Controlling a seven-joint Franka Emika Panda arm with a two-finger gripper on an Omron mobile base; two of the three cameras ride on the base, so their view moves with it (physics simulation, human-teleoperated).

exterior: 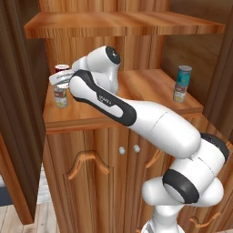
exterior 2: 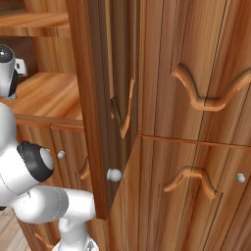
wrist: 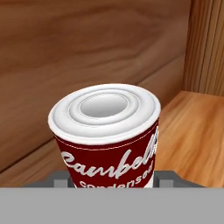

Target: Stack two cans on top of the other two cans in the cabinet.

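On the left of the cabinet [exterior: 123, 27] shelf, seen from the left base view, a can with a red, white and yellow label [exterior: 60, 96] stands near the front edge, and the gripper [exterior: 61, 80] hangs just above it; in its fingers shows the rim of the red-topped can [exterior: 62, 68]. In the hand view, the dark red and white can [wrist: 107, 140] sits upright between the fingers [wrist: 59, 178], which are partly closed and look set against its sides, so I judge it held. To do this step well, centre the held can over the grey lid below, keep it upright, lower until the 2 touch, then release. Far right on the shelf, the teal can [exterior: 183, 75] already stands on a pale yellowish can [exterior: 179, 93].
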